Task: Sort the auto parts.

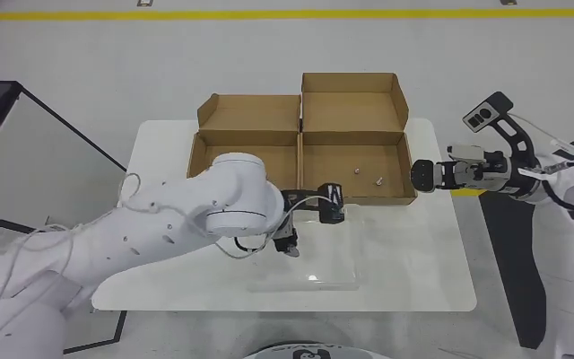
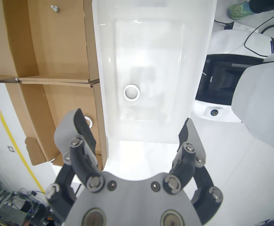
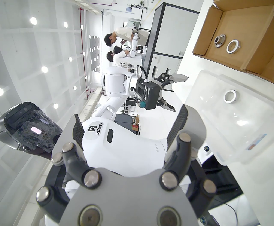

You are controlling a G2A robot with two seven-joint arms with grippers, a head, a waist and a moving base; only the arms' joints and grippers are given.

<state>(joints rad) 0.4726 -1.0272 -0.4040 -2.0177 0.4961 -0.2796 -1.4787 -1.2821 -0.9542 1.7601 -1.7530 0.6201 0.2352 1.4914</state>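
Ring of pale, smooth metal (image 2: 131,92) lies flat near the middle of the clear tray (image 2: 149,38), the sole part I can see in it. The tray is glossy thin-walled plastic with rounded corners, set on the white table (image 1: 413,269) just in front of two open boxes. Above one short end of the tray hangs the left gripper (image 2: 132,119), fingers spread wide and holding nothing, ribbed black pads facing each other. Judged step: pick-up of this ring, not yet begun. The next move calls for the fingers to come down astride it, pads on the outer rim, closing squarely, since a low, slick hoop on slippery plastic may skate aside. Likely destination is the cardboard box (image 3: 241,23) holding a second ring (image 3: 233,46) beside a flanged collar (image 3: 219,40), both bright and machined. The neighbouring box (image 2: 64,42), matt brown corrugate, holds a small bolt (image 2: 55,9). Just beside that box's outer wall sits the right gripper (image 3: 130,115), fingers likewise wide apart and empty.
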